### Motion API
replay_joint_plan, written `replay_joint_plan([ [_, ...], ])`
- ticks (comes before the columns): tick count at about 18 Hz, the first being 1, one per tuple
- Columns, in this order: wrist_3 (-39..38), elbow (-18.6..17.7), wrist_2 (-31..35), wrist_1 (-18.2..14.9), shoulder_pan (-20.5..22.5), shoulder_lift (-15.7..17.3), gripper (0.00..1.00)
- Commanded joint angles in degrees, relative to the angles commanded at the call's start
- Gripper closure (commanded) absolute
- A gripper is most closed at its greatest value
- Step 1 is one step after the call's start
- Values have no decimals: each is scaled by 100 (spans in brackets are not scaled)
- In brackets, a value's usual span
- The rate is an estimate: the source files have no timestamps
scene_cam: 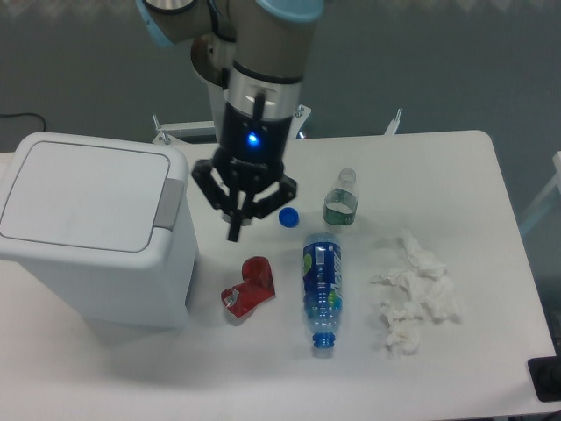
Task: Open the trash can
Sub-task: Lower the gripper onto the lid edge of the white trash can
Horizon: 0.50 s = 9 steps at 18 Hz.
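Gripper (238, 213) I see empty, fingers closed; trash can (92, 228) lies left of it, grey tab (170, 201) nearest.

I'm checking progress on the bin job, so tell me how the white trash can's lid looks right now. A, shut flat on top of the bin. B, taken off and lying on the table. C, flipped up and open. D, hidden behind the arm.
A: the lid lies flat and closed on the trash can, with the grey push tab at its right edge and the gripper beside it, not touching.
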Motion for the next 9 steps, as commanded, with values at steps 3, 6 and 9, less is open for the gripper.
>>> replay_joint_plan([
  [3, -122, -158, -79, -9, -158, 18, 100],
  [6, -141, -422, -123, -9, -202, 149, 100],
  [9, -158, -493, -299, 0, -185, 176, 100],
])
